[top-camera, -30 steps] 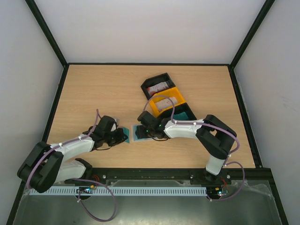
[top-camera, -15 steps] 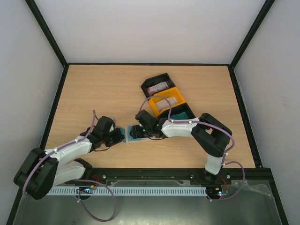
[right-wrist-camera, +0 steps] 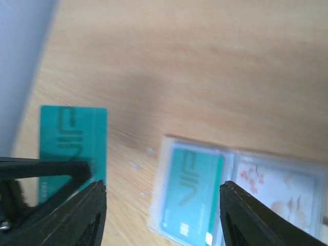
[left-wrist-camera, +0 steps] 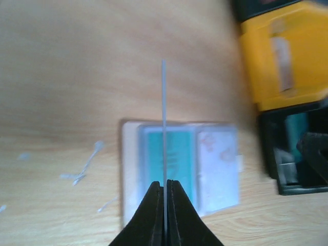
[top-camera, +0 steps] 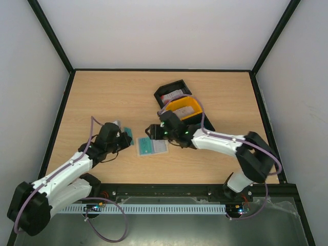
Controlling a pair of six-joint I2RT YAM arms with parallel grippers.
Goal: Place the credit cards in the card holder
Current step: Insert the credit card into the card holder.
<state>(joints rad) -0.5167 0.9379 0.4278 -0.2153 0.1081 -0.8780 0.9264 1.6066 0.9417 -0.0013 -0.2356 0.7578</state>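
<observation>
Two seated so far, by the look of it. Nearest: left gripper (top-camera: 124,138) clamped shut on a loose teal card (left-wrist-camera: 164,118), seen edge-on, just left of the card holder (top-camera: 152,147). Lying open and flat on the table (top-camera: 102,97), with a second teal card (right-wrist-camera: 192,192) and a white flowered card (right-wrist-camera: 271,190) in its pockets. Hovering over it with jaws spread, gripping nothing: right gripper (top-camera: 150,132). Farther back, waiting in the black-and-yellow tray (top-camera: 177,83): a red-and-white card (top-camera: 171,95), a whitish card (left-wrist-camera: 282,57). Judged under halfway, with the held card next.

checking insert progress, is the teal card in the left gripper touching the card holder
Apart. The right wrist view shows bare table between the held teal card and the card holder.
</observation>
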